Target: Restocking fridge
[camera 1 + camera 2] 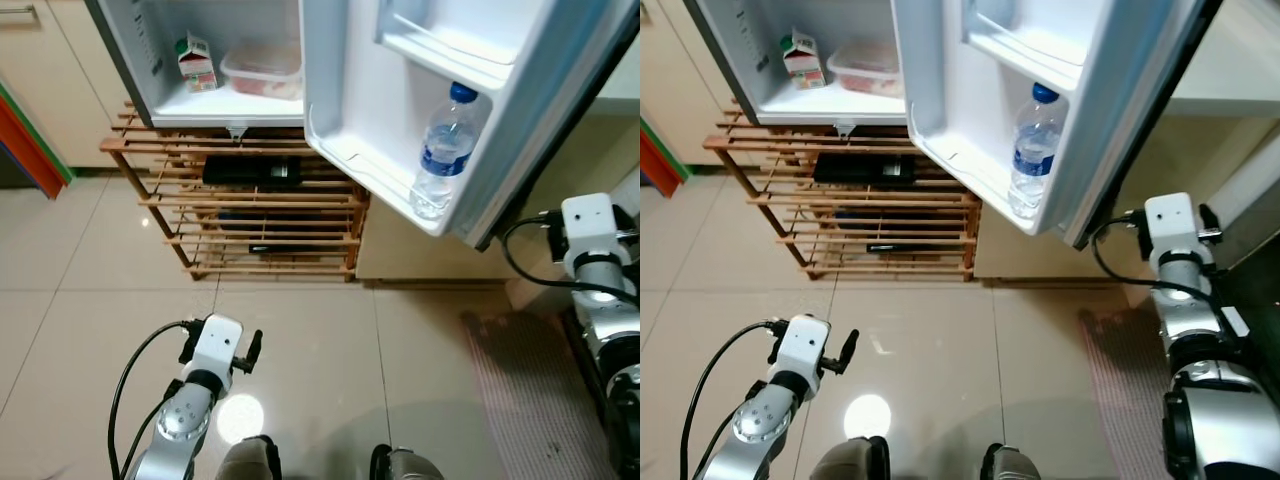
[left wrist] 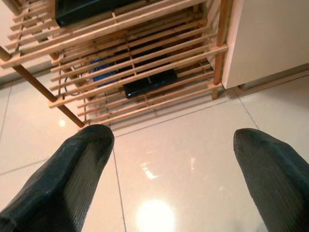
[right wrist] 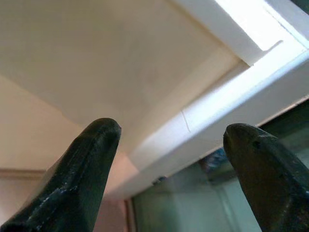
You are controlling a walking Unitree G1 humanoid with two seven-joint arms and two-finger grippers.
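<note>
Two grippers, both empty: your left gripper (image 2: 174, 169) hangs low over the tiled floor (image 1: 330, 360) with its fingers spread wide, aimed at the foot of the wooden rack (image 1: 240, 210); your right gripper (image 3: 169, 159) is likewise spread wide with nothing between the fingers, raised beside the outer edge of the fridge door (image 1: 480, 120).

Taking the fridge door as landmark: a water bottle (image 1: 442, 150) stands upright in its lower shelf. Behind the door, on the fridge's bottom shelf (image 1: 220, 102), a small carton (image 1: 196, 62) stands beside a lidded food container (image 1: 262, 70). The rack sits under the fridge, carrying dark flat items I cannot identify.

No item to stock is in either gripper, so I judge the task to be between placements.

Risks: your right arm is close to the door edge, and a careless swing could knock the door and topple the bottle. A cable (image 1: 520, 250) loops near that wrist and could snag the door corner.
</note>
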